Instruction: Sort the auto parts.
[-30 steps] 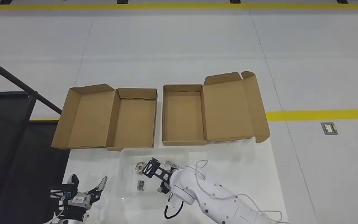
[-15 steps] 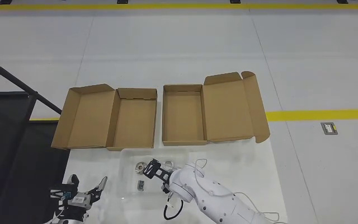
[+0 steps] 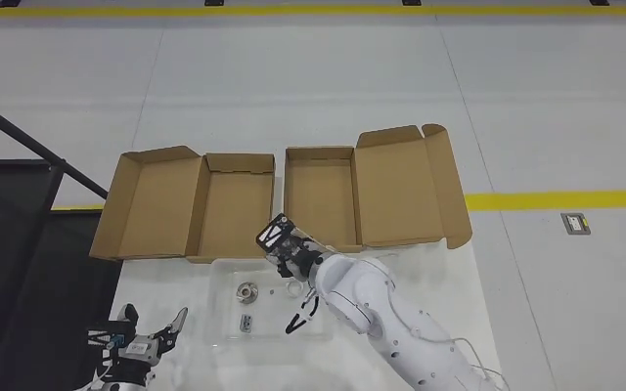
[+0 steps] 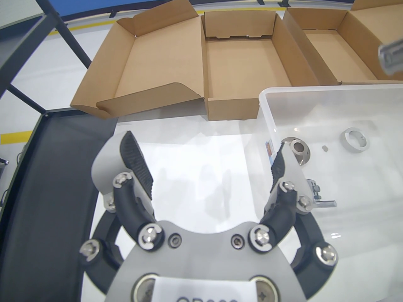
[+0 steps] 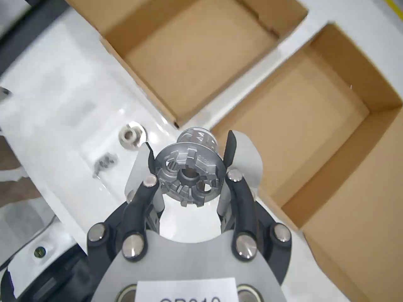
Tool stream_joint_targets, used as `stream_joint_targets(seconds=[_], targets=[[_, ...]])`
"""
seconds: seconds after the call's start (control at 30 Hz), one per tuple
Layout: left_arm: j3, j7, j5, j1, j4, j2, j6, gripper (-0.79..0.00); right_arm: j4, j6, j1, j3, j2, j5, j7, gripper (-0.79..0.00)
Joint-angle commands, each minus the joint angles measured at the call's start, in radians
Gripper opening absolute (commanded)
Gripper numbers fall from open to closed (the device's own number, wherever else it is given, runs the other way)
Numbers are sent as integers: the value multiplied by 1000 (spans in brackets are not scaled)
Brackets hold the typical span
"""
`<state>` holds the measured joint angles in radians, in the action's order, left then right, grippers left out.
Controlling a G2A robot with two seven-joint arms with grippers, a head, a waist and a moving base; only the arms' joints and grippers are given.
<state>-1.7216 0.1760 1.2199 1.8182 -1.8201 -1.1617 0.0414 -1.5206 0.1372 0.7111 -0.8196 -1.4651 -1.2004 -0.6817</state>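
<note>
Gripping a toothed metal hub (image 5: 189, 174) by its round rim, the right pincer (image 5: 189, 144) hangs over the far edge of the clear bin (image 4: 327, 86), roughly above the gap between the two cardboard boxes; a release there would probably land the hub on a box wall, put it in the wrong box, or let it bounce onto the desk (image 4: 189, 133); a round rim between flat pads also looks liable to slip. The left pincer (image 4: 204, 146) sits wide open and empty, well above the desk near the bin. Counted: two boxes, the left box (image 3: 235, 210) and the right box (image 3: 318, 200), both empty; one bin; three parts in it, a flanged bushing (image 4: 299, 149), a plain ring (image 4: 354, 139) and a small bracket (image 4: 318, 194) with a bolt; one hub aloft.
</note>
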Motion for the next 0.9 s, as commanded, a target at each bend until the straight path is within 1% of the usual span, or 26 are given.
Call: stream_joint_targets(seconds=[0.0, 0.4, 0.43, 0.47, 0.5, 0.57, 0.6, 0.7, 0.77, 0.8, 0.87], targets=[[0, 0, 0, 0, 0, 0, 0, 0, 2, -19, -1, 17, -1, -5, -58, -785], [0, 0, 0, 0, 0, 0, 0, 0, 2, -19, -1, 17, -1, -5, -58, -785], [0, 0, 0, 0, 0, 0, 0, 0, 15, -50, 11, -2, -2, 22, -30, -785], [0, 0, 0, 0, 0, 0, 0, 0, 30, -53, 13, -15, -4, 64, -2, -785], [0, 0, 0, 0, 0, 0, 0, 0, 61, -35, 2, -32, -7, 106, 27, -785], [0, 0, 0, 0, 0, 0, 0, 0, 152, -44, -40, -68, -17, 200, 73, -785], [0, 0, 0, 0, 0, 0, 0, 0, 197, -34, -71, -68, -24, 227, 85, -785], [0, 0, 0, 0, 0, 0, 0, 0, 345, -91, -173, -70, -53, 320, 135, -785], [0, 0, 0, 0, 0, 0, 0, 0, 454, -168, -249, -61, -79, 376, 163, -785], [0, 0, 0, 0, 0, 0, 0, 0, 509, -170, -284, -54, -93, 412, 181, -785], [0, 0, 0, 0, 0, 0, 0, 0, 637, -258, -360, -35, -122, 438, 214, -785]])
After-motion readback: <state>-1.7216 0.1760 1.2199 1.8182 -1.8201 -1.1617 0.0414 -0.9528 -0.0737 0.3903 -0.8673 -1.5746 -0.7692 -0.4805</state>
